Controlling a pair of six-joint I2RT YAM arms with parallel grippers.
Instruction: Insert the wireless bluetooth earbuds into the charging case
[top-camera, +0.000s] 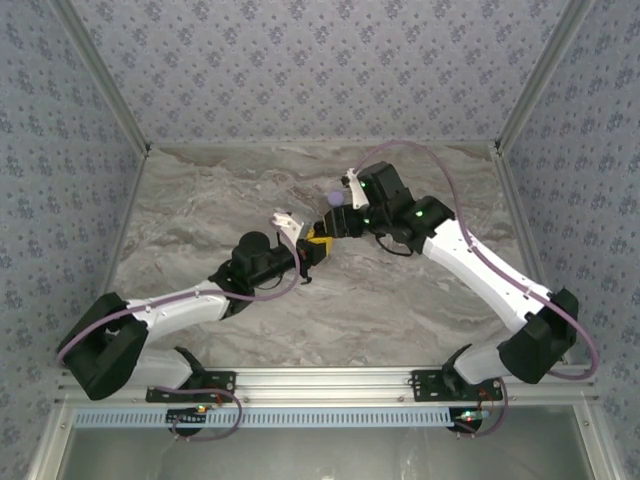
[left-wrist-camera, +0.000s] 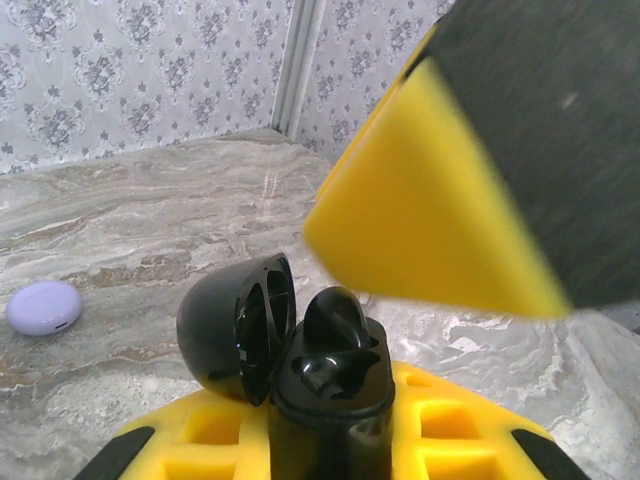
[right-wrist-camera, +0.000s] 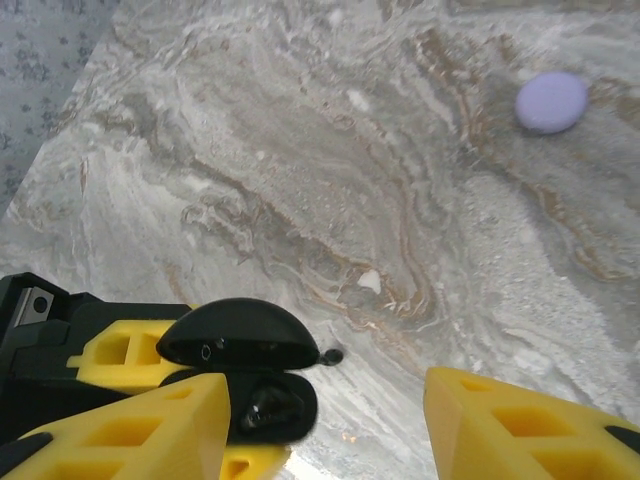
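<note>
My left gripper (left-wrist-camera: 330, 445) is shut on the black charging case (left-wrist-camera: 335, 405), held upright with its lid (left-wrist-camera: 232, 325) swung open to the left. A black earbud (left-wrist-camera: 340, 312) stands partly out of the far socket. The near socket is glossy black, and I cannot tell if a bud lies in it. My right gripper (right-wrist-camera: 330, 430) hovers open just above the case (right-wrist-camera: 285, 395), nothing between its yellow fingers (right-wrist-camera: 130, 425). From there a glossy earbud (right-wrist-camera: 262, 405) shows inside the case under the lid (right-wrist-camera: 240, 335). The two grippers meet mid-table (top-camera: 318, 240).
A shut lavender case (top-camera: 334, 198) lies on the marble table (top-camera: 200, 200) behind the grippers, at the far left (left-wrist-camera: 44, 306) of the left wrist view and the upper right (right-wrist-camera: 551, 101) of the right wrist view. A tiny black speck (right-wrist-camera: 333, 355) shows beside the lid's edge.
</note>
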